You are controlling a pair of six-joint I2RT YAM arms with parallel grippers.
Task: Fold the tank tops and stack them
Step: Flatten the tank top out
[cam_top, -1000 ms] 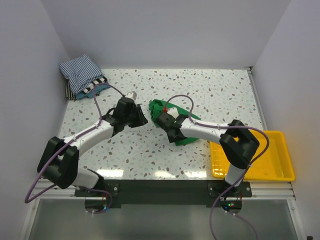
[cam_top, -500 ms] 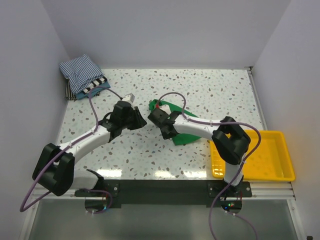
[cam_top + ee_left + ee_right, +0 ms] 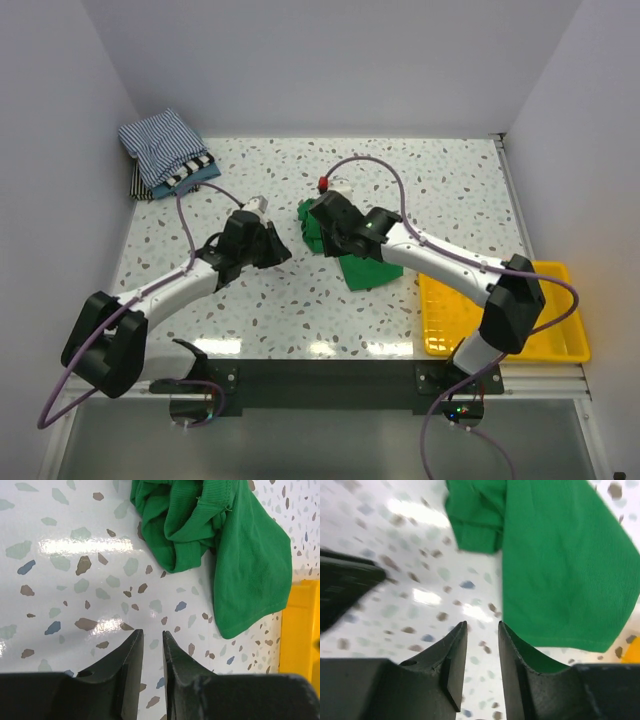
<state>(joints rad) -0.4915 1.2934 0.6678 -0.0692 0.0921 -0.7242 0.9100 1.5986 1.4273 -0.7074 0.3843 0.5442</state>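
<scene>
The green tank top point(image 3: 362, 262) lies loosely bunched at the table's middle, its far left end crumpled. It also shows in the left wrist view point(image 3: 250, 565) and the right wrist view point(image 3: 560, 565). My left gripper point(image 3: 277, 247) sits just left of it, low over bare table, jaws nearly together and empty point(image 3: 152, 632). My right gripper point(image 3: 322, 222) hovers over the top's far left end, jaws a narrow gap apart and empty point(image 3: 482, 625). A folded stack with the blue-and-white striped top point(image 3: 160, 145) uppermost sits at the back left corner.
A yellow tray point(image 3: 565, 345) stands at the front right, and its edge shows in the left wrist view point(image 3: 300, 630). White walls close in the table on the left, back and right. The left gripper shows dark at the left of the right wrist view point(image 3: 345, 585).
My right arm has swung out to the right and its gripper has risen from the green top's near left edge to its far left end. My left gripper has drawn slightly nearer.
</scene>
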